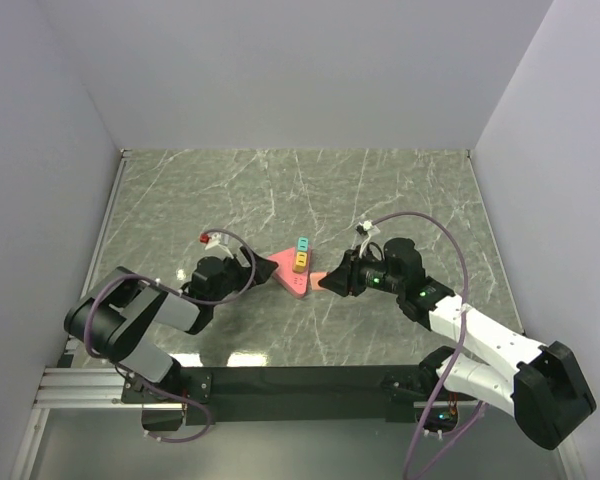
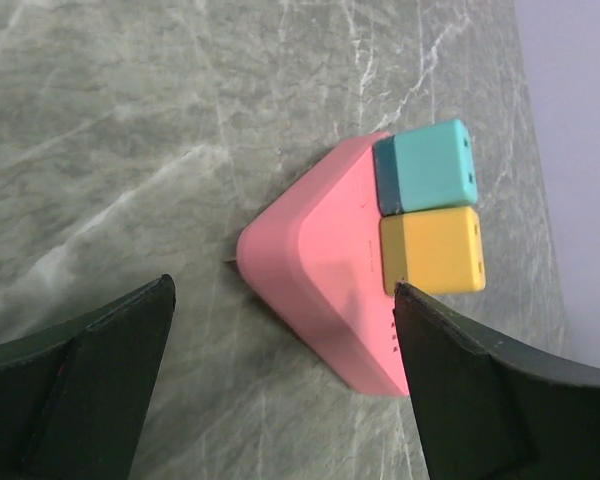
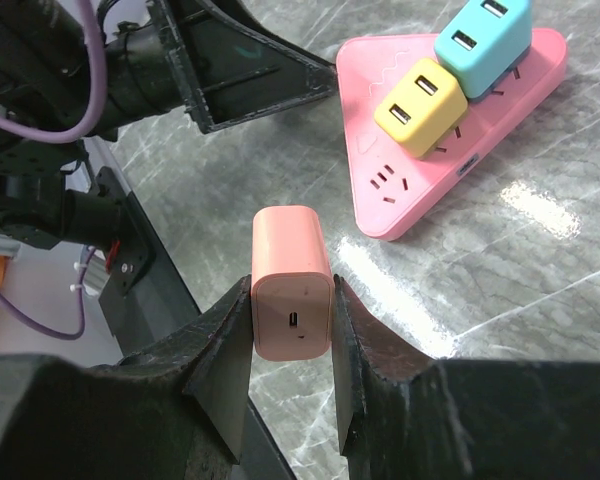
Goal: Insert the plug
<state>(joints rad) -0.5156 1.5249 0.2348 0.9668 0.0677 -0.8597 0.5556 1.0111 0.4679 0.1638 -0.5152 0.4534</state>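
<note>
The plug point(image 3: 292, 275) is a salmon-pink block, and my right gripper point(image 3: 291, 292) is shut on its sides, holding it above the table just short of the power strip. That pink triangular strip point(image 3: 375, 75) lies flat with a teal adapter point(image 3: 480, 35) and a yellow adapter point(image 3: 420, 105) plugged in; a free socket point(image 3: 385, 180) faces the plug. From above, the plug point(image 1: 320, 281) hangs at the strip's point(image 1: 292, 283) right corner. My left gripper point(image 2: 283, 290) is open and straddles the strip's point(image 2: 320, 260) rounded corner, its right fingertip point(image 2: 420, 320) at the edge beside the yellow adapter point(image 2: 432, 250).
The marble-patterned tabletop point(image 1: 280, 190) is walled in by pale panels on three sides. A black rail point(image 1: 300, 382) carries both arm bases at the near edge. Purple cables point(image 1: 460, 260) loop over the right arm. A small red and white tag point(image 1: 212, 240) sits behind the left wrist.
</note>
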